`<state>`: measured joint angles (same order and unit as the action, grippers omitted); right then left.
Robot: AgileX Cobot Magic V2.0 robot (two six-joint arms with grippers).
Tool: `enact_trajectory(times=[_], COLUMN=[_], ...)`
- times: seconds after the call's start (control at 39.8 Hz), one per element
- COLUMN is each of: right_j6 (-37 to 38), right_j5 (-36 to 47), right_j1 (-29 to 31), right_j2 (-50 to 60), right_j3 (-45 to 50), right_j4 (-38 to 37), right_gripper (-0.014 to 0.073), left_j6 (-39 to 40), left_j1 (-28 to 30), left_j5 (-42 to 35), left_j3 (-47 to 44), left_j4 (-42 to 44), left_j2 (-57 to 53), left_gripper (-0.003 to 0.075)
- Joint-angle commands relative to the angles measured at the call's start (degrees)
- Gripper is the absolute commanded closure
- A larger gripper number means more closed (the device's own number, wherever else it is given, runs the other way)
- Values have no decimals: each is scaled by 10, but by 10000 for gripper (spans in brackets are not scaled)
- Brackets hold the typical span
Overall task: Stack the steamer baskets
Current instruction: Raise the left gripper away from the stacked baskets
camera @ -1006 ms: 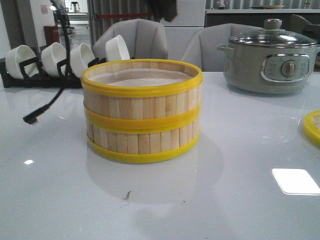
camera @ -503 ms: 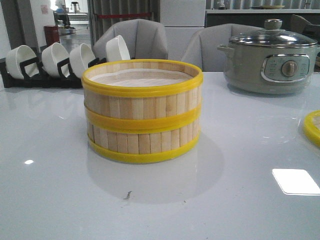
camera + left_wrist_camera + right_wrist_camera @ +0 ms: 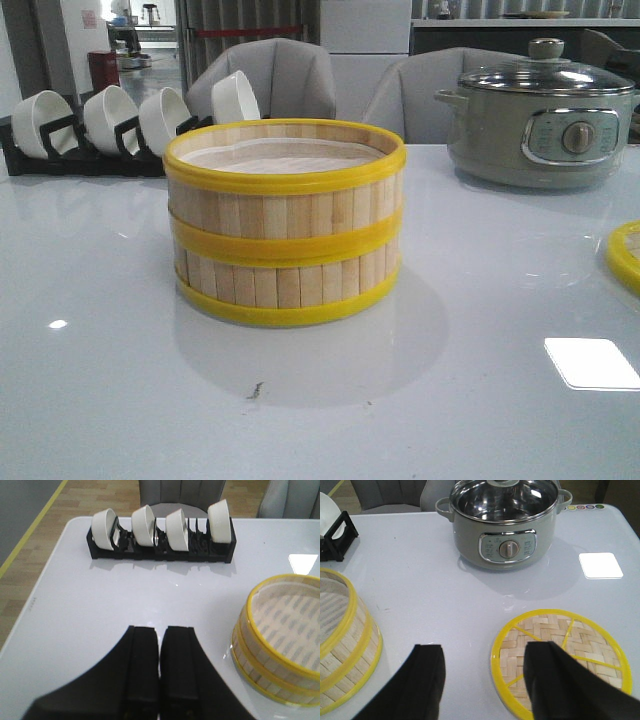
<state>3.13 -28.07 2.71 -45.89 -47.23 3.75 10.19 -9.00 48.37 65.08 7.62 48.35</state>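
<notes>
Two steamer baskets stand stacked one on the other in the middle of the white table, wood slats with yellow rims and a pale liner showing in the open top tier. The same stack appears in the left wrist view and the right wrist view. The woven yellow-rimmed lid lies flat on the table to the right, only its edge showing in the front view. My left gripper is shut and empty, left of the stack. My right gripper is open above the lid's left rim, one finger over the lid.
A grey-green electric pot with glass lid stands at the back right. A black rack of white bowls runs along the back left. Chairs stand behind the table's far edge.
A black arm and cable that hung at the left of the front view one second ago has withdrawn out of that view. The stack has not moved.
</notes>
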Motion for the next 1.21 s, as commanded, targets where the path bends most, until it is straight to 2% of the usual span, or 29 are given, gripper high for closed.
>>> enact_trajectory(times=[0.0,0.25,0.55,0.65,0.73,0.8,1.18], right_j6=[-3,-3,-3,-3,-3,-3,-3], right_j5=[39,34,30,21,2,-21,-21], right_j1=[1,1,1,1,1,1,1], right_j2=[3,3,3,-2,-8,-14,-23], right_j3=[-21,-21,-21,-21,-21,-21,-19], right_j4=[6,7,7,7,7,7,8], right_gripper=[127,127,129,206,354,543,508], left_j6=[18,18,18,18,18,18,18], left_j1=[1,0,0,0,0,0,0], left_j5=[-88,-148,-143,-151,-152,-152,-152], left_j3=[-75,-237,-280,-280,-280,-280,-280], left_j4=[-1,-1,0,1,1,1,1], left_j2=[-63,-163,-165,-165,-165,-165,-165], left_gripper=[636,636,636,636,636,636,636])
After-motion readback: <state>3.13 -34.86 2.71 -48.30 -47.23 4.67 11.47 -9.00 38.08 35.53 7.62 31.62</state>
